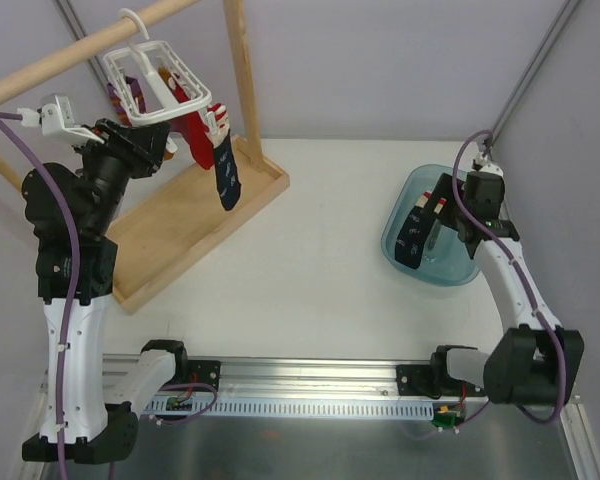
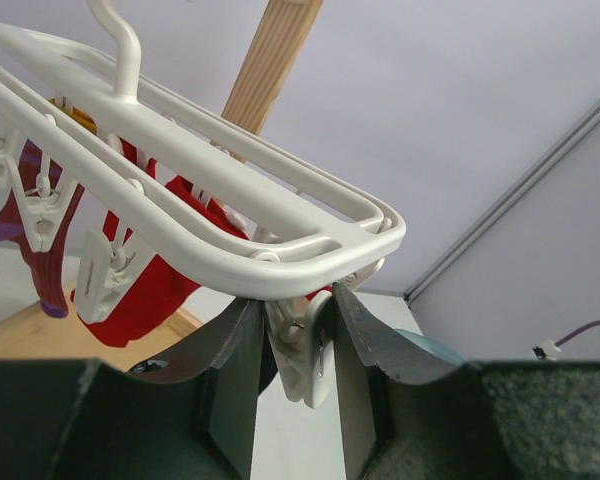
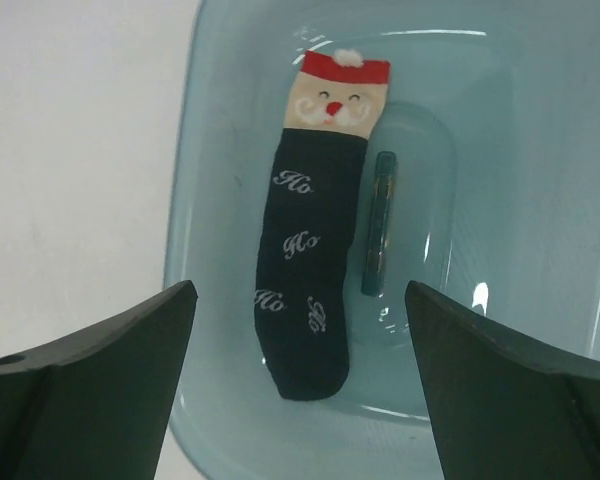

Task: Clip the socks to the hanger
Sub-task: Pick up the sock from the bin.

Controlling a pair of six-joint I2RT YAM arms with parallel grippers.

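Note:
The white grid hanger hangs by its hook from the wooden rod. One navy sock with a red-and-white cuff hangs from a clip at the hanger's right end. My left gripper is under the hanger's near corner. In the left wrist view it is shut on a white dangling clip, both fingers touching it. The other navy sock lies flat in the teal basin. My right gripper is open above it, not touching. The sock and right gripper also show in the top view.
Bright red socks and a purple striped sock hang from other clips. The wooden frame has a rod, an upright post and a tray base. A dark narrow stick lies in the basin beside the sock.

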